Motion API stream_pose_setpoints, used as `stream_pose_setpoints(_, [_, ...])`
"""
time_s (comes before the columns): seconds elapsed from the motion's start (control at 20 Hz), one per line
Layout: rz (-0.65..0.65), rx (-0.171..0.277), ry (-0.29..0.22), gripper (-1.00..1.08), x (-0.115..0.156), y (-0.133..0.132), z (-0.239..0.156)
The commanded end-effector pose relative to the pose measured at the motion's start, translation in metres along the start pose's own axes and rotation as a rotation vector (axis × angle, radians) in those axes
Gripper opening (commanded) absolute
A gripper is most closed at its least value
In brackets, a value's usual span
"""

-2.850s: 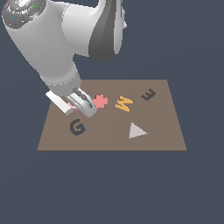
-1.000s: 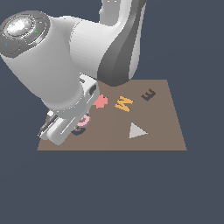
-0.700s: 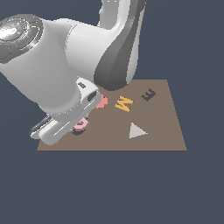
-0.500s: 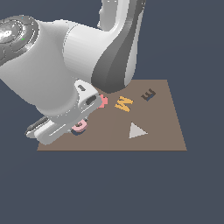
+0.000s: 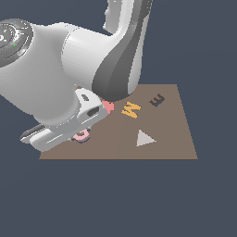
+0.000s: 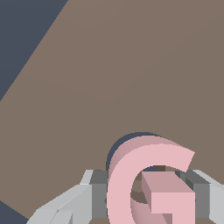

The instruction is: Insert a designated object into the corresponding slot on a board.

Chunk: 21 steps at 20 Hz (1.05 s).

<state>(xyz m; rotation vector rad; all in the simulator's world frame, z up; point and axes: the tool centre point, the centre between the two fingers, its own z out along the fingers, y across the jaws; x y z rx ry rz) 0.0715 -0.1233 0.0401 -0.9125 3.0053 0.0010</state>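
My gripper (image 6: 149, 194) is shut on the pale-pink letter G (image 6: 131, 183), with a grey finger (image 6: 97, 192) on each side of it. In the exterior view the pink G (image 5: 83, 135) peeks out under my hand (image 5: 65, 125), low over the near left part of the brown board (image 5: 171, 143). The dark G slot shows only as a dark arc (image 6: 131, 137) just behind the pink G. I cannot tell whether the piece sits in it or just above it.
On the board are a redder pink cross (image 5: 108, 106), partly hidden by my arm, a yellow W (image 5: 131, 109), a dark brown E (image 5: 157, 100) and a grey triangle (image 5: 145, 138). The board's edge (image 6: 30, 65) meets dark floor.
My arm has lowered and swung toward the exterior view's left with the pink G. The dark G slot, plain at first, is now covered by the hand and the piece.
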Motion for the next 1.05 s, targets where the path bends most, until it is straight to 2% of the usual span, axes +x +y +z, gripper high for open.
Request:
stream_pose_setpoints(0.0, [0.018,0.0,0.0,-1.0,0.0,-0.001,0.0])
stream_pose_setpoints(0.5, [0.025,0.0,0.0,-1.0,0.0,-0.001,0.01])
stream_pose_setpoints(0.55, [0.025,0.0,0.0,1.0,0.0,-0.001,0.01])
stream_pose_setpoints(1.0, [0.025,0.0,0.0,1.0,0.0,-0.001,0.01])
